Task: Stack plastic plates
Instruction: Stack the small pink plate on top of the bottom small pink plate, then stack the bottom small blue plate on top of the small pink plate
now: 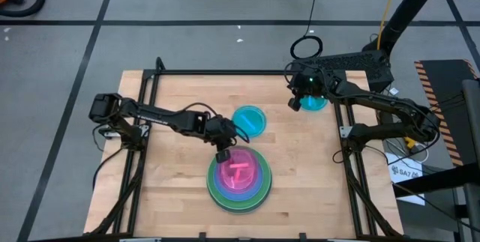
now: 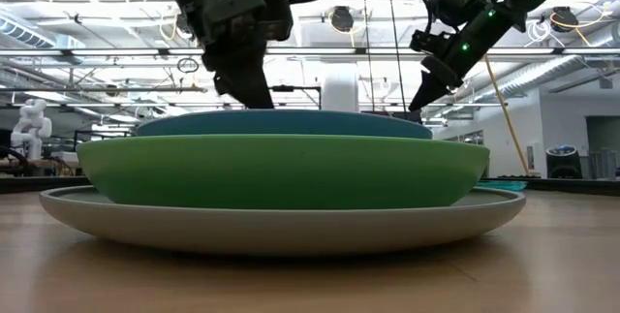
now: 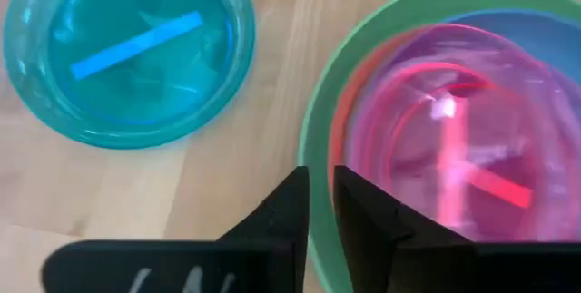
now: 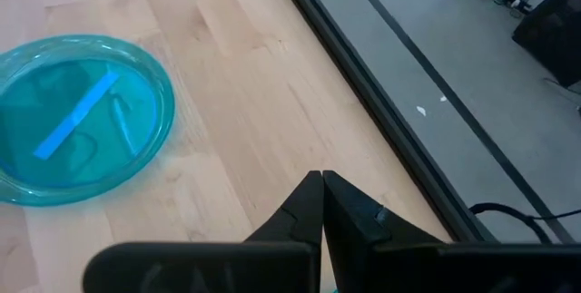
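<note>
A stack of plates [image 1: 238, 180] stands on the near middle of the table: a large grey plate [image 2: 281, 228] at the bottom, then green [image 2: 281, 170] and blue [image 2: 281, 123], with pink plates [image 3: 454, 148] on top. One teal plate [image 1: 250, 120] lies on the wood just beyond the stack. A second teal plate [image 4: 77, 116] lies near the far right corner. My left gripper [image 3: 320, 193] hovers over the stack's far-left rim, its fingers a narrow gap apart and empty. My right gripper [image 4: 322, 182] is shut and raised beside the far-right teal plate [image 1: 315, 103].
The table's black frame rail [image 4: 381, 102] runs close by my right gripper, with grey floor beyond it. Bare wood [image 1: 172, 182] lies left of the stack and to its right [image 1: 307, 174]. A person-free lab room shows behind the table in the low view.
</note>
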`<action>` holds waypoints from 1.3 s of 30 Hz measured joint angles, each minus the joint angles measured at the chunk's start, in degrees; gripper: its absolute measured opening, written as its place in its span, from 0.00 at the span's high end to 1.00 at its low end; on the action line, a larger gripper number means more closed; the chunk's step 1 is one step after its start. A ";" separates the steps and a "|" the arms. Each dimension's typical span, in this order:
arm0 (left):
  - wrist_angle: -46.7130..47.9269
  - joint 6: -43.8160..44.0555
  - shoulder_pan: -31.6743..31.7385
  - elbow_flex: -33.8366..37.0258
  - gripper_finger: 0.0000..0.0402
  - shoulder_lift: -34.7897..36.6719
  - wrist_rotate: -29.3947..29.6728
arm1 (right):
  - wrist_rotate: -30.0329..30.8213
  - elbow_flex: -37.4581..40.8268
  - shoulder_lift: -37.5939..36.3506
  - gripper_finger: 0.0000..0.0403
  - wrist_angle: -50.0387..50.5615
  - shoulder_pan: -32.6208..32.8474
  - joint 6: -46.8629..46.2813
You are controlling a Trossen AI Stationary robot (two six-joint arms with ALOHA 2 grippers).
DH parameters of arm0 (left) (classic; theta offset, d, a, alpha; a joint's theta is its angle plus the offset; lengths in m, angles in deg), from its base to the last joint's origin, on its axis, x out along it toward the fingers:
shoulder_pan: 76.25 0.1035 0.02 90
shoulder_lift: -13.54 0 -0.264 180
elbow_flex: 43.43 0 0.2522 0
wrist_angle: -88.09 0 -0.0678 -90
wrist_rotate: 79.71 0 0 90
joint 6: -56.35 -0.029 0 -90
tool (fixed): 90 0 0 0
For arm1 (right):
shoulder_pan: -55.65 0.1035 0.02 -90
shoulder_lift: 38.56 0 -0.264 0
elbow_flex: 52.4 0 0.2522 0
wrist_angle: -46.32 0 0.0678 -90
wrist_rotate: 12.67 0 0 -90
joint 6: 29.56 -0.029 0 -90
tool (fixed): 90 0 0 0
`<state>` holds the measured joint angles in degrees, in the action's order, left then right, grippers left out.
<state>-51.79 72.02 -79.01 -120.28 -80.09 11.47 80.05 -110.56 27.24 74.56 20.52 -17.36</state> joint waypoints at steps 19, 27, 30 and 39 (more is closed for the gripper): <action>4.68 -20.81 1.69 -0.02 0.84 14.61 13.47 | -0.04 0.02 0.00 0.99 -1.34 6.52 -19.26; -3.39 -29.95 8.49 7.43 0.84 25.05 13.45 | 0.02 0.02 0.37 0.99 -9.97 13.85 -27.86; -9.41 -31.70 12.35 12.76 0.84 29.79 13.47 | 0.12 0.02 2.05 0.99 -13.78 16.50 -30.10; -22.17 -37.01 23.48 17.11 0.84 38.29 8.86 | 0.43 -2.85 12.11 0.99 -21.63 23.45 -41.38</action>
<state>-73.97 35.00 -55.53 -103.17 -41.80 20.33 80.48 -113.42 39.34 52.93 43.97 -58.74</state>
